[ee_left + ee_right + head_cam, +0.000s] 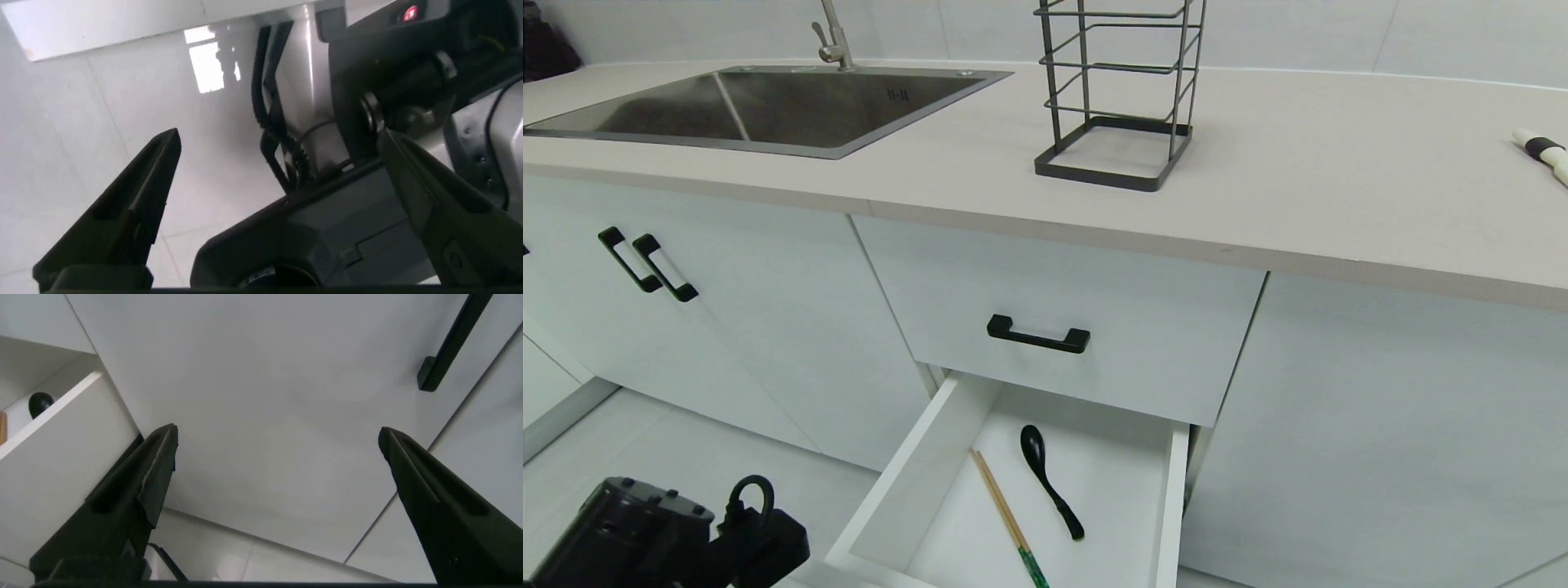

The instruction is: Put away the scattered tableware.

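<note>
Below the counter a white drawer [915, 482] stands pulled out. A black spoon [1049, 482] and a pair of wooden chopsticks [1005, 514] with green ends lie inside it. A white stick-like item with a black band [1543, 151] lies on the counter's far right edge. My right gripper [278, 433] is open and holds nothing; it faces a white cabinet door beside the drawer's side wall [57, 449], over which the spoon's end [39, 403] peeks. My left gripper [276, 139] is open with nothing in it, low over the floor tiles.
A steel sink [768, 106] with a tap sits at the counter's back left. A black wire rack [1119, 90] stands mid-counter. A shut drawer with a black handle [1037, 335] is above the open one. Cabinet doors with black handles [645, 261] are to the left.
</note>
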Tool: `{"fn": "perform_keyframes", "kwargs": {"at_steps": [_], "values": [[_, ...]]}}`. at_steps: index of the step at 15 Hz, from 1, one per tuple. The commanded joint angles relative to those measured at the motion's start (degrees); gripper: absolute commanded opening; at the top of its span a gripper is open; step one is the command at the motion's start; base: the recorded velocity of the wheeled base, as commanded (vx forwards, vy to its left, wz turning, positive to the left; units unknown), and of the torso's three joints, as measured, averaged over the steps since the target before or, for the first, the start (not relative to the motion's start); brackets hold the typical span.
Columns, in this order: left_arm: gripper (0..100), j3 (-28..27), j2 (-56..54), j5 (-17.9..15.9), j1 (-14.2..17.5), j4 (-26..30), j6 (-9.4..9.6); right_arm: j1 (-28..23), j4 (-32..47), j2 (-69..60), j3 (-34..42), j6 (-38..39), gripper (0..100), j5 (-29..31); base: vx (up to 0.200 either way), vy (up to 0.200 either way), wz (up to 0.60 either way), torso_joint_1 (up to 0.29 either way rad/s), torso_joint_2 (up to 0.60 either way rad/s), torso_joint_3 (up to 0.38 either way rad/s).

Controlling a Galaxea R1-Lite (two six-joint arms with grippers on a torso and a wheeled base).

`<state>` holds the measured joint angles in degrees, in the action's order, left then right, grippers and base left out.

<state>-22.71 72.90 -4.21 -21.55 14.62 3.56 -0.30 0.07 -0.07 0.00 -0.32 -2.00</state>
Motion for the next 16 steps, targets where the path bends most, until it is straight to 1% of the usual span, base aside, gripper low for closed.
{"fn": "perform_keyframes", "kwargs": {"at_steps": [1, 2, 3, 4, 8, 13, 16], "values": [[100, -0.23, 2.86, 0.16, 0.02, -1.52, -0.31, -0.05, 0.01, 0.07, 0.00, -0.03, 100, -0.02, 0.000, 0.000, 0.00, 0.000, 0.00, 0.000], [100, 0.04, 3.57, 0.43, 0.02, -4.68, -1.01, -0.05, 0.01, 0.07, 0.00, -0.03, 100, -0.02, 0.000, 0.000, 0.00, 0.000, 0.00, 0.000], [100, -0.05, 4.00, 1.39, 0.02, -5.30, -2.15, 0.04, 0.01, 0.07, 0.00, -0.03, 100, -0.02, 0.000, 0.000, 0.00, 0.000, 0.00, 0.000], [100, -0.23, 4.44, 1.66, 0.02, -5.48, -2.59, 0.04, 0.01, 0.07, 0.00, -0.03, 100, -0.02, 0.000, 0.000, 0.00, 0.000, 0.00, 0.000], [100, -1.28, 5.32, 1.66, 0.02, -6.44, -2.59, 0.04, 0.01, 0.07, 0.00, -0.03, 100, -0.02, 0.000, 0.000, 0.00, 0.000, 0.00, 0.000], [100, -2.07, 7.17, 2.27, 0.02, -10.31, -2.59, 0.04, 0.01, 0.16, 0.00, -0.03, 100, -0.02, 0.000, 0.000, 0.00, 0.000, 0.00, 0.000], [100, -2.07, 8.14, 3.41, 0.02, -12.42, -2.59, 0.04, 0.01, 0.07, 0.00, -0.03, 100, -0.02, 0.000, 0.000, 0.00, 0.000, 0.00, 0.000]]}}
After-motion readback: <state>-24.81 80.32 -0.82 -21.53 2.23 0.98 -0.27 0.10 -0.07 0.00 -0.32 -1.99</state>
